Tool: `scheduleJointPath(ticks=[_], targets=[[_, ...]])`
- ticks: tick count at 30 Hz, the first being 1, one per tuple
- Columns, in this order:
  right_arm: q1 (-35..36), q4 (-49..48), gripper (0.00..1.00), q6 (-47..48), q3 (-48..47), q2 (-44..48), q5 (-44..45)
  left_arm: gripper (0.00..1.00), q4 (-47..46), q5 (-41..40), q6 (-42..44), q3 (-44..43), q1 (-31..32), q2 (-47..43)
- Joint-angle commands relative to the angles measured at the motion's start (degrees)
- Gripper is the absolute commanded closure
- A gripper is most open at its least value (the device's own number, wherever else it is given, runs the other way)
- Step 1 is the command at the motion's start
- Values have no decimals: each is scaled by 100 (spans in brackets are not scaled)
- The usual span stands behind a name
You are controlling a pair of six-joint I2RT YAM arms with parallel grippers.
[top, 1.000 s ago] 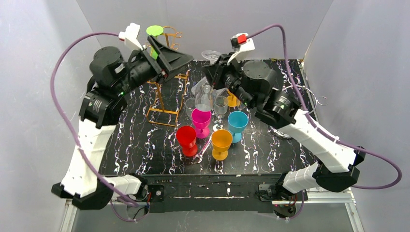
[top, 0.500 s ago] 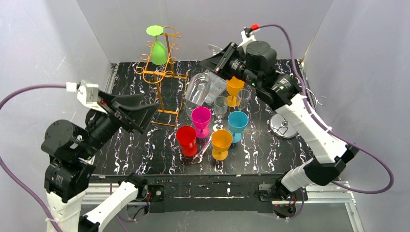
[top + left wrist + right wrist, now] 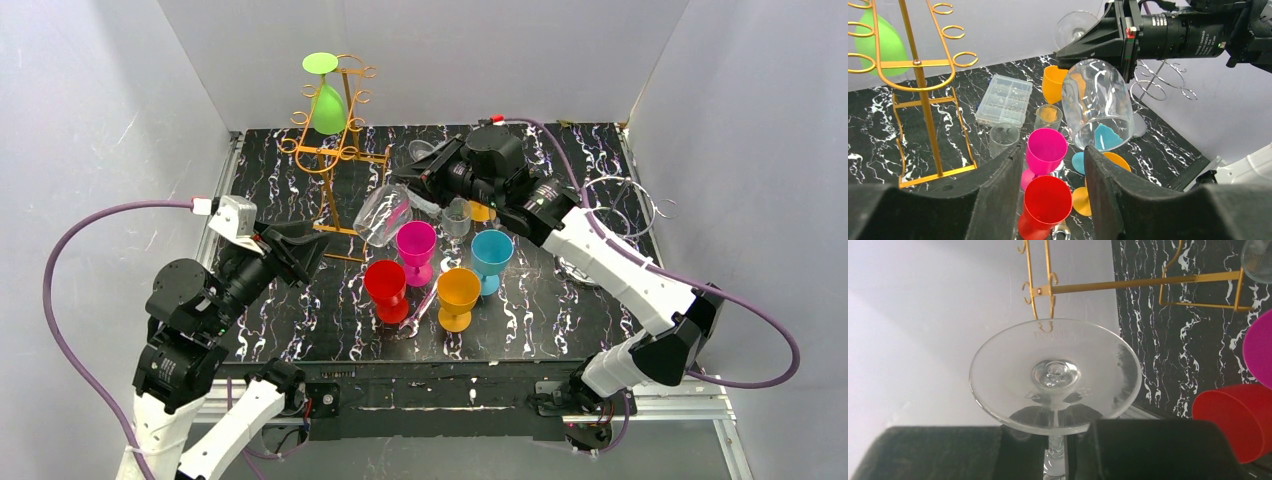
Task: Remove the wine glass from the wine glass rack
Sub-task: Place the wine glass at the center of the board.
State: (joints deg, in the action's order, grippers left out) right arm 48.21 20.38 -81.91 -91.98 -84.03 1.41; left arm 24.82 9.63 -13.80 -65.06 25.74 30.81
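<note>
Black marble-look tabletop (image 3: 560, 300) with white veins, pretty busy scene. Over on the left, the left gripper (image 3: 1054, 150) is partly open with nothing between its chunky matte-black fingers (image 3: 998, 185). Next over is one thin gold wire rack (image 3: 916, 63) with curly hooks, and one lime-green glass (image 3: 328, 105) hangs upside down from its top. The wine glass (image 3: 382, 213) is off the rack: clear, smooth, big rounded bowl. It's tipped over in the air between the rack and the cups, with the bowl mouth pointing down-left just above the magenta cup (image 3: 416, 243). The right gripper (image 3: 425, 180) is clamped on its stem, and the wrist view shows the round flat foot right above the fingers. I count five coloured plastic cups standing: magenta, red (image 3: 386, 285), orange (image 3: 458, 293), blue (image 3: 491, 253), plus another orange (image 3: 1054, 84) at the back. There are also two small clear tumblers (image 3: 1003, 136), one ridged clear plastic box (image 3: 1004, 100), and a silver wire stand (image 3: 1139, 131) far right.
</note>
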Motion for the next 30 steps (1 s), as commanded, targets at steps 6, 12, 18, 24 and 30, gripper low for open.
scheduleJointPath(ticks=[6, 12, 18, 24, 30], targets=[[196, -636, 99, -1217, 137, 149, 698, 65, -300, 70, 190, 167, 28, 131], [379, -743, 99, -1423, 189, 26, 788, 65, -385, 131, 163, 202, 32, 246], [493, -734, 99, -1492, 281, 90, 883, 65, -479, 144, 109, 232, 28, 354], [521, -834, 99, -1584, 408, 161, 930, 67, -684, 268, -54, 249, 28, 499], [564, -947, 99, -1711, 479, 168, 960, 74, -742, 275, -152, 206, 28, 672]])
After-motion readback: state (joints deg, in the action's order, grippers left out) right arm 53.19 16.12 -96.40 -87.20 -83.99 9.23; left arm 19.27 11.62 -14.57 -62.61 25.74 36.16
